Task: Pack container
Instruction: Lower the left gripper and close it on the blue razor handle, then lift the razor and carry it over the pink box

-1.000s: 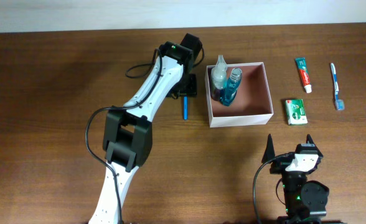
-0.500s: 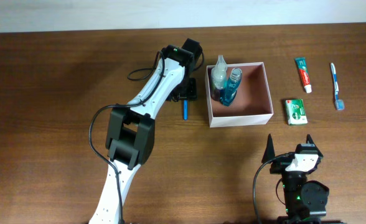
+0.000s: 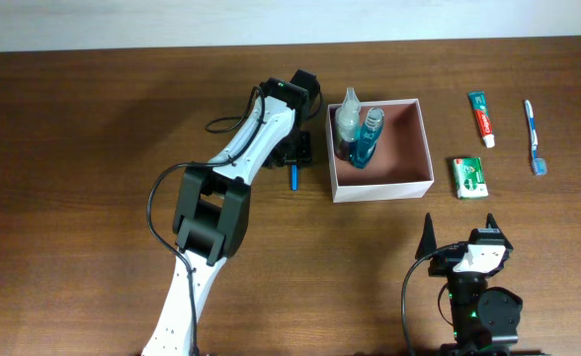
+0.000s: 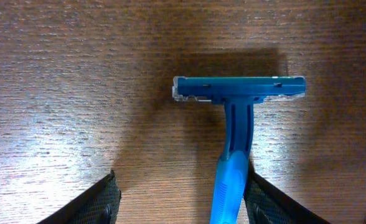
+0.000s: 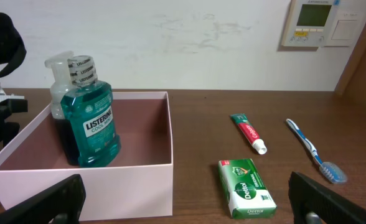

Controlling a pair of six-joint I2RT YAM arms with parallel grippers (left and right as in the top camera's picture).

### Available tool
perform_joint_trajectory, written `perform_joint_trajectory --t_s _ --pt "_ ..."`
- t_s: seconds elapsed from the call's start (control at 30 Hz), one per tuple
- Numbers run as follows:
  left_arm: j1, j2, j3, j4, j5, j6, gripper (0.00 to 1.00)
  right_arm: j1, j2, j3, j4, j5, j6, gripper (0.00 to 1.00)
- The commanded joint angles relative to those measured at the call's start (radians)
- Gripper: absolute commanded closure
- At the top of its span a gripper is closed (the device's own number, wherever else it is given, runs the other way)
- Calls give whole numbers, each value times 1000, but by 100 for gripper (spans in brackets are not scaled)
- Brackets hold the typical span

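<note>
The container [image 3: 424, 148] is a square white-walled box with a pinkish-brown inside; it also shows in the right wrist view [image 5: 139, 180]. A green mouthwash bottle [image 3: 367, 138] and a clear bottle [image 3: 347, 117] stand in its left part. A blue razor [image 4: 233, 143] lies on the table left of the box; its handle end shows in the overhead view [image 3: 294, 179]. My left gripper [image 4: 183, 202] is open, its fingers either side of the razor handle, the right finger close against it. My right gripper [image 5: 189, 205] is open and empty near the front edge.
Right of the box lie a green soap box [image 3: 468, 177], a toothpaste tube [image 3: 481, 117] and a blue toothbrush [image 3: 535, 137]. The left arm [image 3: 241, 148] reaches across the table's left middle. A wall stands behind the table.
My left gripper has edged down and right over the razor, covering more of it. The right arm has not moved.
</note>
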Motion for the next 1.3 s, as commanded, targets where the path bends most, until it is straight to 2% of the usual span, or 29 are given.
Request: perform_joint_trajectory --t_s 0.0,0.07,0.53,0.77,0.93,1.07,1.27 --pt "3 14 -3 3 7 -10 35 8 -6 -5 -6 20 0 1" --pt "3 14 -3 3 7 -10 36 8 -6 -5 -6 20 0 1" --pt "8 14 -3 -2 3 -9 86 8 -7 -5 -6 20 0 1" --pt "16 14 7 -7 3 -9 89 8 -7 -5 -6 20 0 1" --pt "49 13 93 -43 3 -9 94 8 -6 -5 -6 20 0 1" --pt "95 13 233 -94 3 -9 94 8 -7 -5 -6 19 0 1" --pt "159 13 546 -174 8 8 94 8 -7 -5 -6 20 0 1"
